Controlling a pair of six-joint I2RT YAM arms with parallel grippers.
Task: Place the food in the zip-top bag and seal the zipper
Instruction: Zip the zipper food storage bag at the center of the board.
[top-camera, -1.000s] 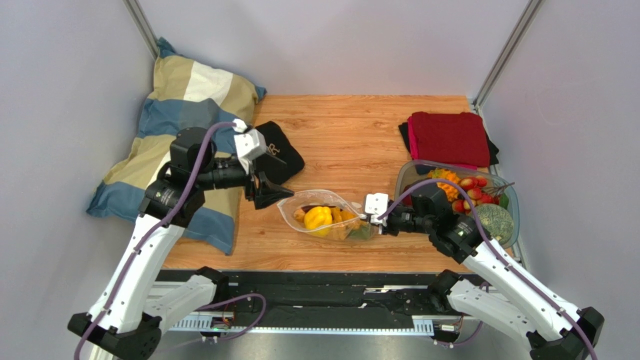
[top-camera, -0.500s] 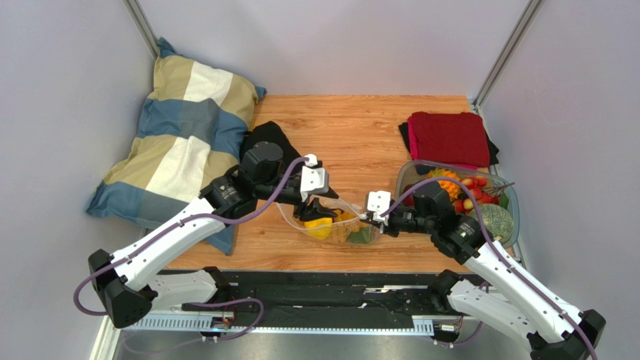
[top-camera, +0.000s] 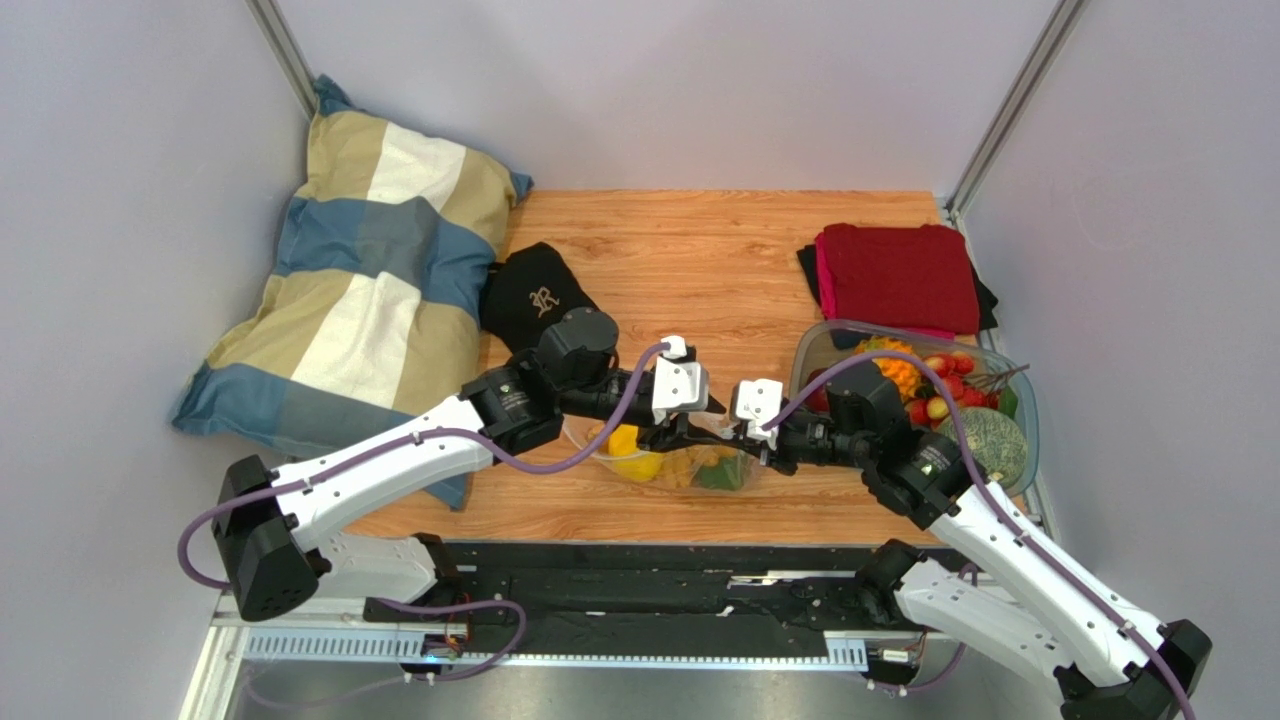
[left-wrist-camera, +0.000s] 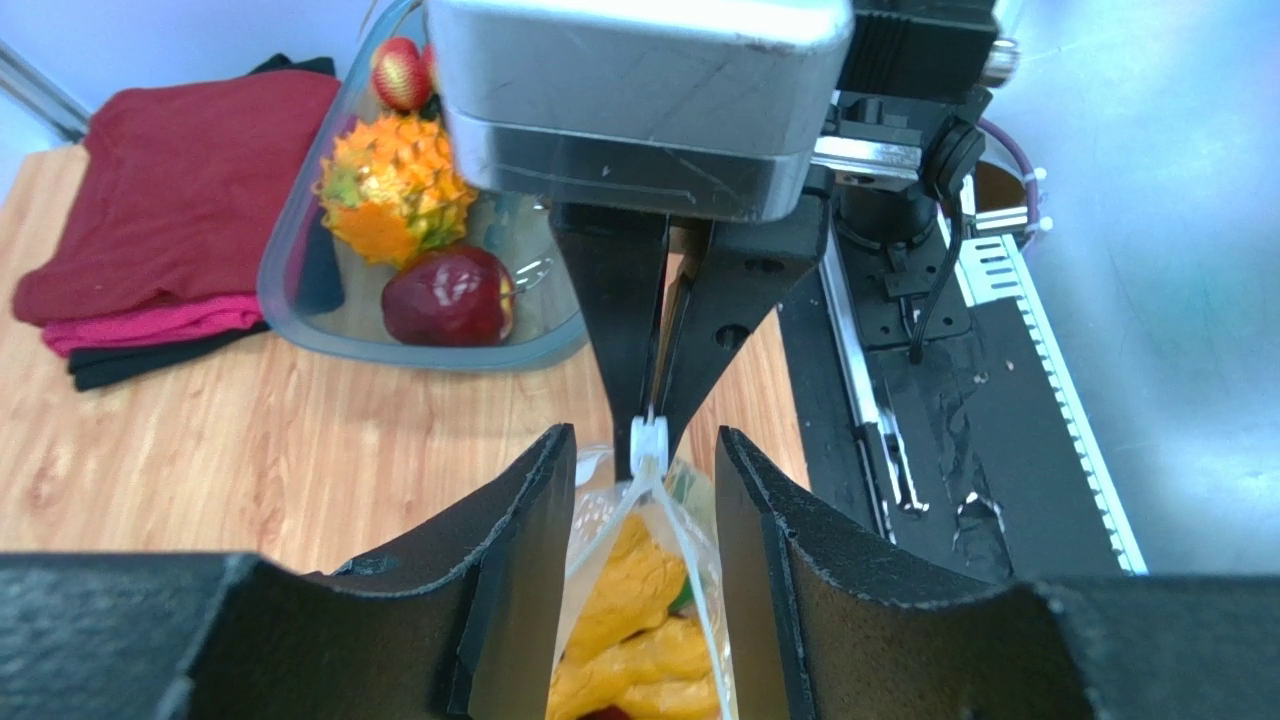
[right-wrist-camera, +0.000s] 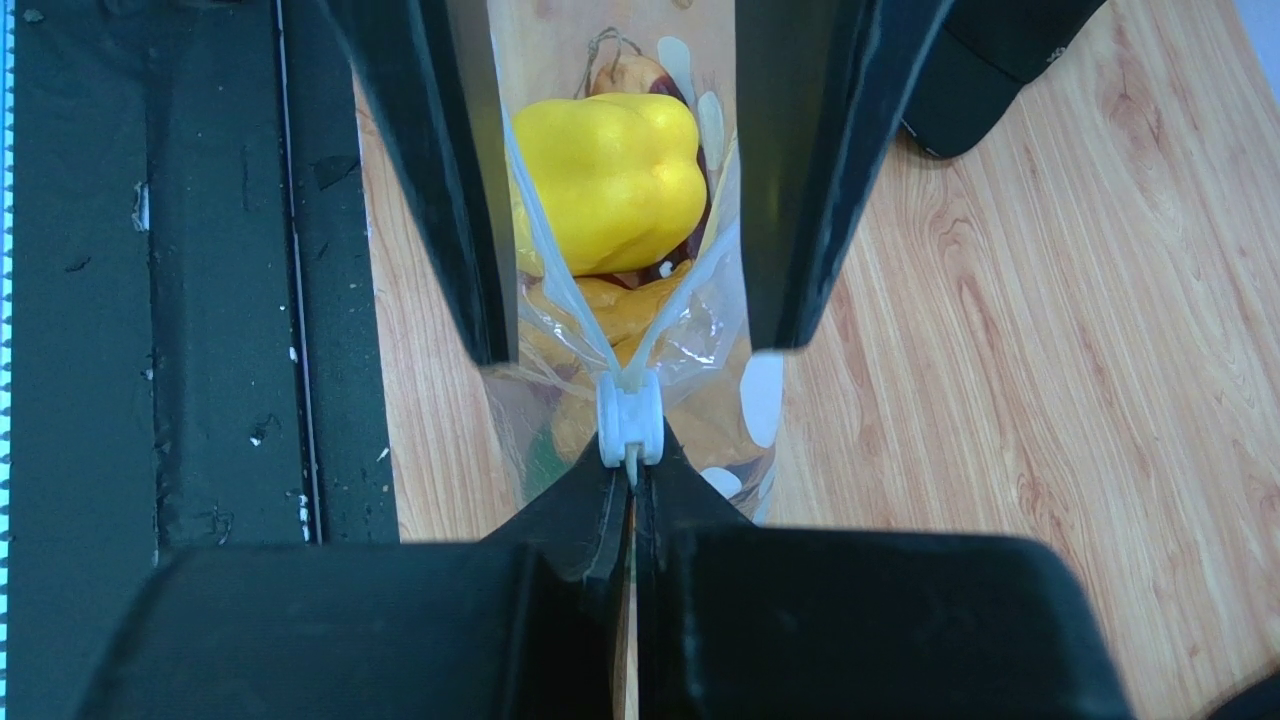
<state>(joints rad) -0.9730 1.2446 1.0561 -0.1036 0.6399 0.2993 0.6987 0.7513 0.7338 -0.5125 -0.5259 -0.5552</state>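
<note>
My right gripper (right-wrist-camera: 631, 477) was pinched tight on the zipper (right-wrist-camera: 628, 423) tab. Only my wrist cameras showed that; from the top it was hidden. My left gripper (left-wrist-camera: 646, 443) stood half open, one finger on each side of the zip-top bag (right-wrist-camera: 718, 308). The bag, with yellow food (right-wrist-camera: 609, 165) inside, lay by the desk's (top-camera: 721, 255) near edge.

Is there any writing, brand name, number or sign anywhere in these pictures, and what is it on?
Black cap: a small white embroidered mark on its front, a stylized letter R.
Zip-top bag: printed with plain white dots only, no words.
Nothing else in the three views carries text that can be read.
</note>
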